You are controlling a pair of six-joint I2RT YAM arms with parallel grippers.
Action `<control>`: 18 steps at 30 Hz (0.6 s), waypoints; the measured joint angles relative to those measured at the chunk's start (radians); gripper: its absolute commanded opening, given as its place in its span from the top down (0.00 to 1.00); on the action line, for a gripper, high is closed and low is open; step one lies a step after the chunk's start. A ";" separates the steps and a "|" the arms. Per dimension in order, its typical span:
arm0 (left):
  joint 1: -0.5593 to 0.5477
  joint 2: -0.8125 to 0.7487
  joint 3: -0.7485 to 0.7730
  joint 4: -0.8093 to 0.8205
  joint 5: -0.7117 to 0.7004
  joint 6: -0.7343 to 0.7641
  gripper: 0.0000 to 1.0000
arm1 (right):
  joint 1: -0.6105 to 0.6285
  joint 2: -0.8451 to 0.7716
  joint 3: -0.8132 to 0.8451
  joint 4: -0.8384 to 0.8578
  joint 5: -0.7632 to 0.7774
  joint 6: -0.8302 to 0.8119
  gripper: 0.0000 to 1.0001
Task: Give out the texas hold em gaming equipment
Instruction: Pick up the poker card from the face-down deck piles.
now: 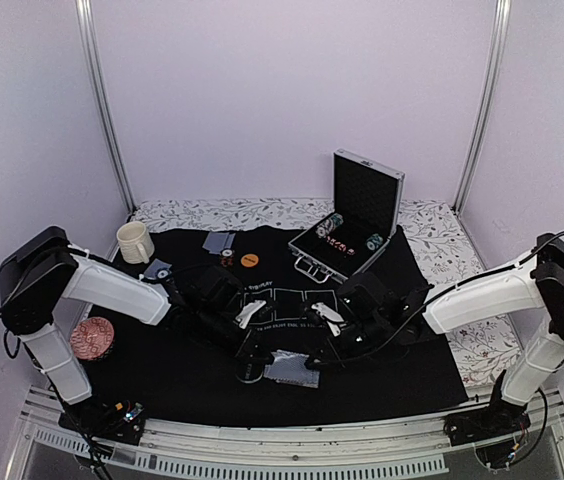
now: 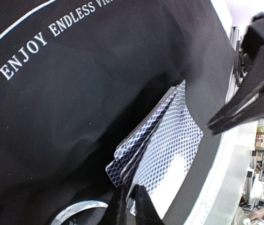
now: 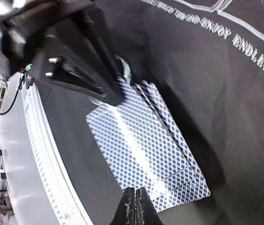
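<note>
Cards (image 1: 292,368), 6 o'clock on the surface (image 1: 162,385): I judge them light, thin, slippery. Left fingers (image 2: 146,211) pinch one corner; right fingers (image 3: 128,211) clenched at the opposite edge. I'd grip edges only.

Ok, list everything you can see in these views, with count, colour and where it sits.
near playing cards: one fanned stack, grey-blue backs, mat's near centre
far playing cards: few, grey-blue, mat's far edge
orange disc: one, orange, right of the far cards
poker chips: several, striped, inside the case
aluminium case: one, silver, black-lined, open, far right
mug: one, cream, far left
patterned dish: one, pink-red, mat's left edge
mat: one, black, white print, centre
left gripper: one, black, shut at the near cards
right gripper: one, black, shut at their opposite edge
</note>
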 measured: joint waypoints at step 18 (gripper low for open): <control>0.001 -0.003 -0.019 -0.007 -0.005 0.009 0.87 | -0.026 0.077 -0.015 -0.005 0.016 0.021 0.97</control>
